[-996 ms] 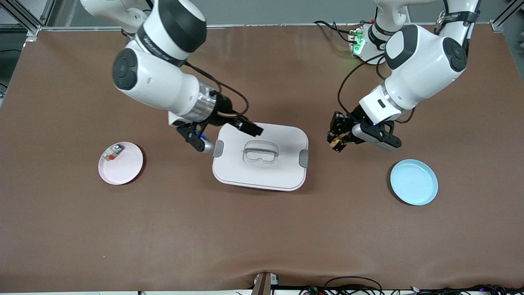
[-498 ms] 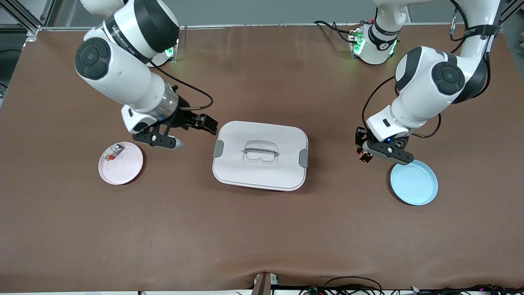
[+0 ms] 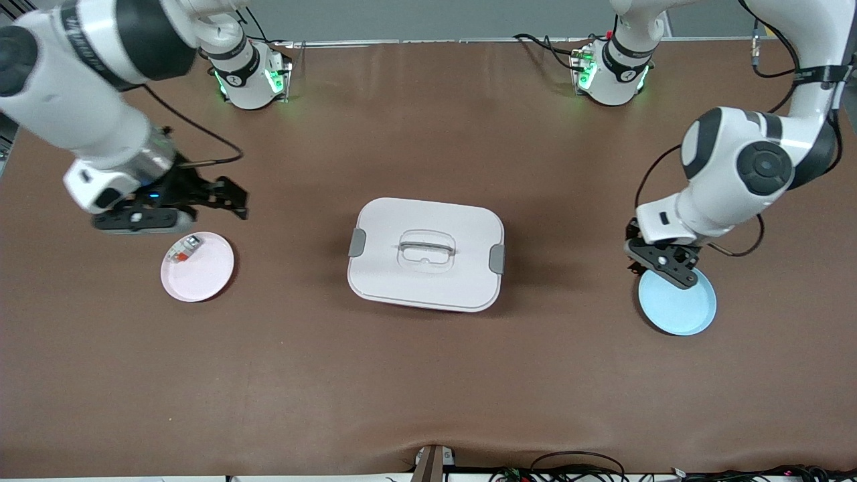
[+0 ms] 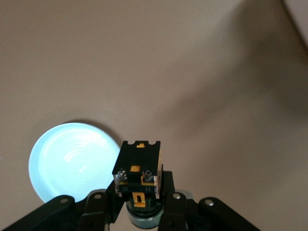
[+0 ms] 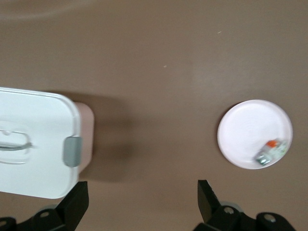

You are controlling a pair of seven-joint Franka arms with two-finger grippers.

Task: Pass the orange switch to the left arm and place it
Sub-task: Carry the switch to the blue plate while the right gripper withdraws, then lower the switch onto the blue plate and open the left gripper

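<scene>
The orange switch point(image 4: 138, 168), a small black block with orange patches, is held in my left gripper point(image 4: 139, 186), which is shut on it. In the front view the left gripper point(image 3: 636, 260) hangs over the rim of the light-blue plate point(image 3: 677, 302) on the box's side; the hand hides the switch there. The white box point(image 3: 426, 254) with grey latches sits mid-table. My right gripper point(image 3: 231, 199) is open and empty, over the table near the pink plate point(image 3: 198, 266). In the right wrist view the right gripper point(image 5: 142, 195) is open over bare table, between the box point(image 5: 33, 144) and the pink plate point(image 5: 254, 131).
A small white part with a red-orange end point(image 3: 184, 248) lies on the pink plate and also shows in the right wrist view point(image 5: 269, 150). The light-blue plate point(image 4: 72, 161) shows beside the switch in the left wrist view. Both arm bases stand at the table's back edge.
My left gripper has carried the switch away from the box to the light-blue plate's rim. My right gripper has drawn back from the box toward the pink plate's end.
</scene>
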